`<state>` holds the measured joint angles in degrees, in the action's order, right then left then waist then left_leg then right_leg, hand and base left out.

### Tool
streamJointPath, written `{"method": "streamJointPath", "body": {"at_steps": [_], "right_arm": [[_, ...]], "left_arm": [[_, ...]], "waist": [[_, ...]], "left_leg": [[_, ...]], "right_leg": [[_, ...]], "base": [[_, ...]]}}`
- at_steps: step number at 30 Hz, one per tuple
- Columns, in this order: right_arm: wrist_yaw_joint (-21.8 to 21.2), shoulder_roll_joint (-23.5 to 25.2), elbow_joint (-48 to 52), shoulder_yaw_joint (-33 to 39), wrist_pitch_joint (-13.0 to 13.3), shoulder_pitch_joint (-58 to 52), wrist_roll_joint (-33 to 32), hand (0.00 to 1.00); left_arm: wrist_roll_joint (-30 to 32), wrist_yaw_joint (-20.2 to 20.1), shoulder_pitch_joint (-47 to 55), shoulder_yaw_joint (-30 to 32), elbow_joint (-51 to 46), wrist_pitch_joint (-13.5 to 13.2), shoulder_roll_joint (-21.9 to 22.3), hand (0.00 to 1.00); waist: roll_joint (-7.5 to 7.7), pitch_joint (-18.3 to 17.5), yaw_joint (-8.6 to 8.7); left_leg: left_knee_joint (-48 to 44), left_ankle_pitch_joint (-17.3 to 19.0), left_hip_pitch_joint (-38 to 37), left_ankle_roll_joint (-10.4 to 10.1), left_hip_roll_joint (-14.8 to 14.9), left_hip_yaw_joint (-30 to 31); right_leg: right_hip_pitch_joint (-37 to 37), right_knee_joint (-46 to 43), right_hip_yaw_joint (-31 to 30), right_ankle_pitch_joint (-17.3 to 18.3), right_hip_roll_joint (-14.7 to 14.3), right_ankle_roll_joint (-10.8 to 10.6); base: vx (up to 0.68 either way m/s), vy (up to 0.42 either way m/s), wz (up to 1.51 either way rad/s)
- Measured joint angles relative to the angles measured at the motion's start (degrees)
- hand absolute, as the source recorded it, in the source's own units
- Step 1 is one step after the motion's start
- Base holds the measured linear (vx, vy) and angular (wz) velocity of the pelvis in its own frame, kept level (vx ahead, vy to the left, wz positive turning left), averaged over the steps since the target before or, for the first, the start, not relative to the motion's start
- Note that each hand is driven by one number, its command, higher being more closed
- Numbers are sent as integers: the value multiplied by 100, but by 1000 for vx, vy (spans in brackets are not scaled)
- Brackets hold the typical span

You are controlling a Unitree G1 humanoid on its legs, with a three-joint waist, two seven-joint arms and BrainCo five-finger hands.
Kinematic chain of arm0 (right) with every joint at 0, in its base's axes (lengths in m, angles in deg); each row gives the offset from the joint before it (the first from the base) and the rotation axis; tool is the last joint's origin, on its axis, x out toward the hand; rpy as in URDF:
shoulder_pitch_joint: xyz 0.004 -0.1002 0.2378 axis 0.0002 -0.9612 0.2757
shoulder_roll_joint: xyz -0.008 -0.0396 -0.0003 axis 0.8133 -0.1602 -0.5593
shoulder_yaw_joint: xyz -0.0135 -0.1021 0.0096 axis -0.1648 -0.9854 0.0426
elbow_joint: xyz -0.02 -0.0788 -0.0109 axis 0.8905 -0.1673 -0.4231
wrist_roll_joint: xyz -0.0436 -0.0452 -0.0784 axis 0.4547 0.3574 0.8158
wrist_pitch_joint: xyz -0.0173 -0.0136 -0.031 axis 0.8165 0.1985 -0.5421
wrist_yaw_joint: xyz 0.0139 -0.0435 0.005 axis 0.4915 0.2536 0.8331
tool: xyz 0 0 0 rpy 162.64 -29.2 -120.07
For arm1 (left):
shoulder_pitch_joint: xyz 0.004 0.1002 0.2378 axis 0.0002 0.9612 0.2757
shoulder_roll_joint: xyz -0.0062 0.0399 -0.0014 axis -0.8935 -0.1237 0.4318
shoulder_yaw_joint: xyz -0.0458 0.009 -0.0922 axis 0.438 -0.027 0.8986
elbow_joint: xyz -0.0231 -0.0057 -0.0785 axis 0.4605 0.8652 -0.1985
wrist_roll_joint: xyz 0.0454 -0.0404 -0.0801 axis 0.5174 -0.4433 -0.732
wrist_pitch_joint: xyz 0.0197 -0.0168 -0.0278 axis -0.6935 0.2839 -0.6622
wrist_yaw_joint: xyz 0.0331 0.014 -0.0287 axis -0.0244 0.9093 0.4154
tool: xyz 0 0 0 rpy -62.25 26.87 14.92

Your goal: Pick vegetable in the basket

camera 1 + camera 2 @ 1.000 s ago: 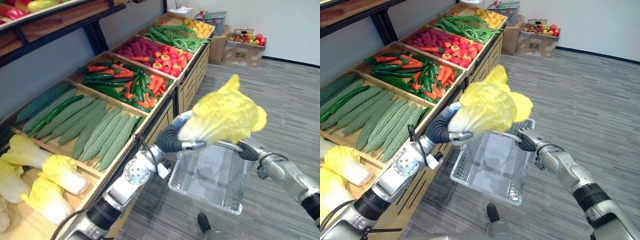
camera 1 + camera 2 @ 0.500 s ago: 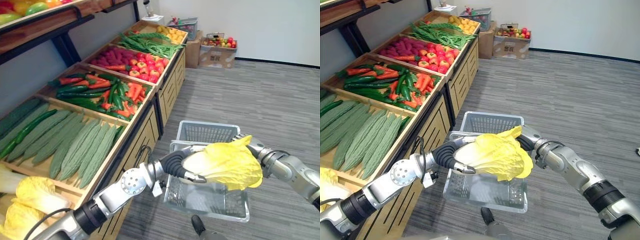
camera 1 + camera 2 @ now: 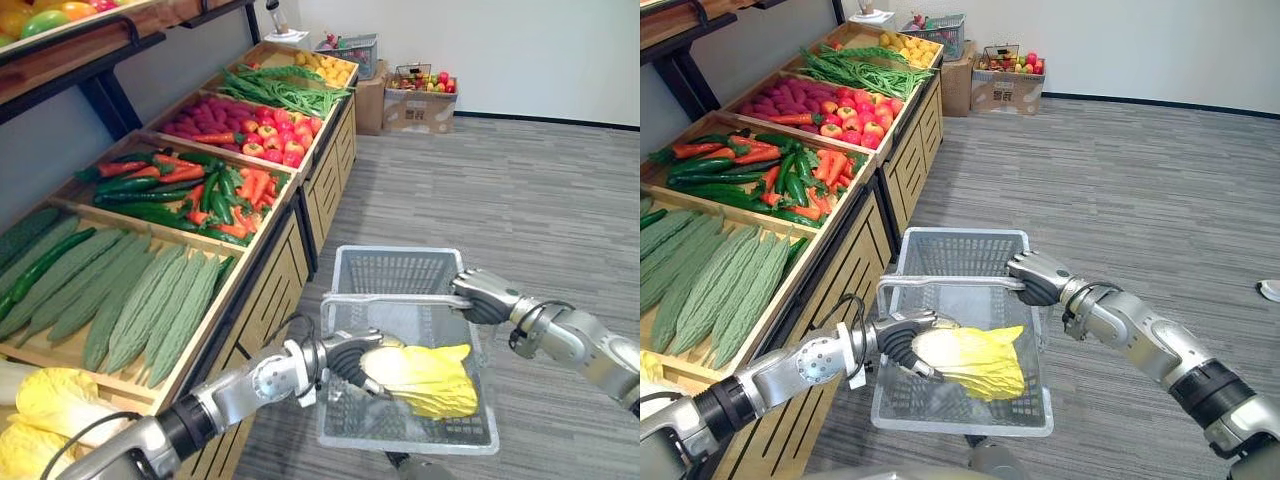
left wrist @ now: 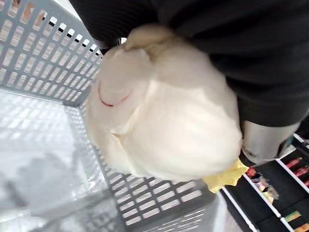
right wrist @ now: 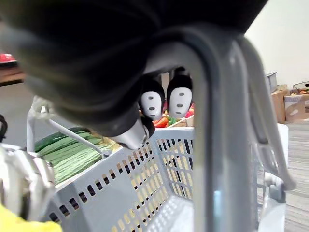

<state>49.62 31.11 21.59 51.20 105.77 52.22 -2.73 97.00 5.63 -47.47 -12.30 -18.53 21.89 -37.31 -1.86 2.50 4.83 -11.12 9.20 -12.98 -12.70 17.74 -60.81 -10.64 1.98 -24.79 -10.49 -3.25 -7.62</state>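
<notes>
The left hand (image 4: pixel 256 67) clasps a cabbage (image 4: pixel 164 125) round its pale, rounded stem end, which hangs close beside the slotted wall of a grey basket (image 4: pixel 43 63).

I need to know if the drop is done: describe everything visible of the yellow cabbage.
The cabbage has a whitish stem end and crinkled yellow leaves. It lies on its side inside the grey perforated basket, which the right hand holds by its handle. The left hand curls its fingers round the stem end. Whether it rests on the basket's bottom is unclear.
</notes>
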Motion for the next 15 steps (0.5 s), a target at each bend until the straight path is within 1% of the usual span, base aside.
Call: {"method": "streamJointPath", "body": {"at_steps": [2, 4, 6, 10, 11, 13, 15], "right_arm": [[-10, -3, 128, 0, 6, 0, -20, 100], [-18, -3, 175, 0, 13, 0, -56, 100], [-99, -3, 240, 0, 25, 0, -77, 100], [-125, -9, 339, -3, 30, 0, -78, 100], [-130, -9, 339, -4, 29, 0, -78, 100], [-165, -9, 344, -4, 28, 0, -78, 100], [-182, -9, 344, -4, 28, 0, -78, 100]], "left_arm": [[235, 66, -9, 0, 226, -22, 68, 100], [247, 86, -11, 1, 410, -33, 218, 100], [467, 138, -30, 13, 641, -37, 419, 100], [704, 299, -55, 49, 992, -35, 599, 100], [763, 312, -71, 63, 1087, -35, 664, 0], [900, 334, -72, 115, 1230, -32, 760, 0], [909, 358, -72, 169, 1319, -27, 836, 0]], "waist": [[0, -3, 11], [2, -16, 6], [8, -61, 8], [-1, -97, 25], [3, -104, 26], [10, -117, 40], [10, -118, 45]], "left_leg": [[-1, 0, 1, 0, 0, 1], [-4, 3, 7, -4, 0, 4], [-5, 7, 68, -5, 1, 11], [-6, 7, 70, -5, 2, 10], [-7, 7, 70, -5, 2, 10], [-7, 7, 71, -5, 3, 11], [-8, 8, 72, -5, 3, 10]], "right_leg": [[0, 0, 0, 0, 0, 0], [-3, 0, 1, 0, 3, 0], [-32, 3, 2, 0, 5, 0], [-36, 6, 4, 0, 5, 0], [-36, 6, 3, 0, 5, 0], [-36, 6, 4, 0, 3, 0], [-36, 5, 3, 0, 3, 0]], "base": [[-55, -32, 0], [-59, -33, 1], [-60, -28, 1], [-47, -25, 0], [-52, -24, 0], [-22, -10, 0], [0, 0, 0]]}}
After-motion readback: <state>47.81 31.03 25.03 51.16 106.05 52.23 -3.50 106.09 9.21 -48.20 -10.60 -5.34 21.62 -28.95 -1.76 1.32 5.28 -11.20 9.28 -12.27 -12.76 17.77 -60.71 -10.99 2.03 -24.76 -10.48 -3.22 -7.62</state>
